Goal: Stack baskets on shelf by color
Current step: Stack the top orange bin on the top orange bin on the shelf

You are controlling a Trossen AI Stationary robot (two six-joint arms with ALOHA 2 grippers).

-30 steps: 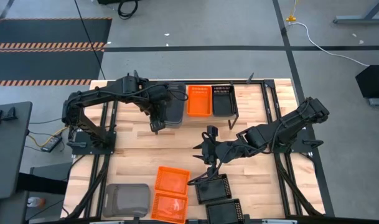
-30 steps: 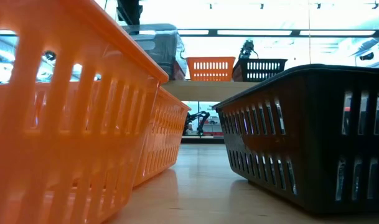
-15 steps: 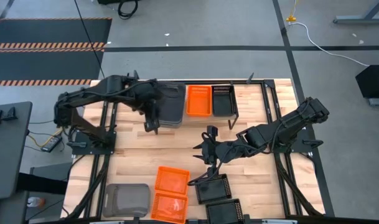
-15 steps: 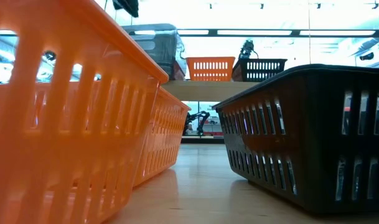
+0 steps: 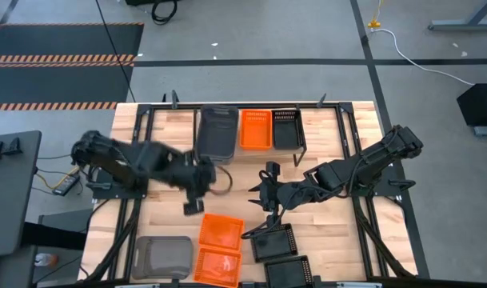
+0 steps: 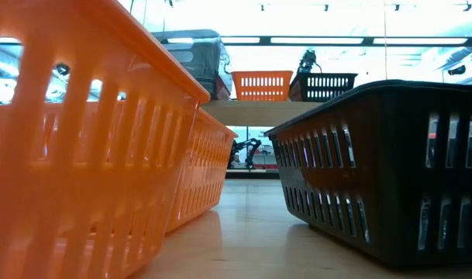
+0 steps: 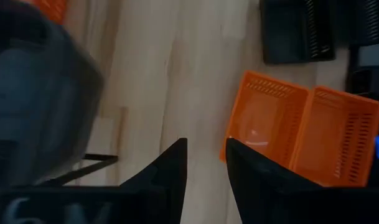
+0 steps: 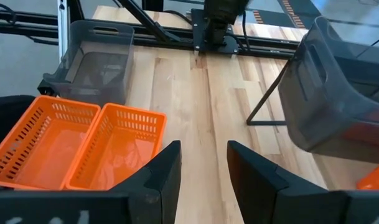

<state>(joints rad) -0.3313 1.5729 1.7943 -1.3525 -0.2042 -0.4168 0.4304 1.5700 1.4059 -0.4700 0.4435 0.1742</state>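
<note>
On the shelf [image 6: 243, 113] at the table's far side stand smoky grey baskets [image 5: 217, 132], an orange basket [image 5: 256, 128] and a black basket [image 5: 286, 128], side by side. My left gripper [image 5: 192, 205] hangs open over bare wood, just behind two orange baskets [image 7: 270, 124] [image 7: 341, 143] resting on the table. Nothing is between its fingers [image 7: 174, 163]. My right gripper [image 5: 263, 192] hovers open at mid-table, just behind a black basket [image 5: 275, 242]. It is empty too [image 8: 203, 155]. A further grey basket [image 5: 161, 256] rests near the front left.
A second black basket [image 5: 287, 274] lies at the front edge. The low view is filled by an orange basket [image 6: 80, 155] and a black one [image 6: 391, 170] close to the camera. Bare wood lies between the shelf and the near baskets [image 5: 227, 188]. Black frame rails [image 5: 131, 224] run along both sides.
My left gripper has swung away from the grey baskets on the shelf toward the table's near edge, most of it in the last half second, and now hangs just behind the orange baskets. The grey baskets have stayed on the shelf. My right arm has kept still.
</note>
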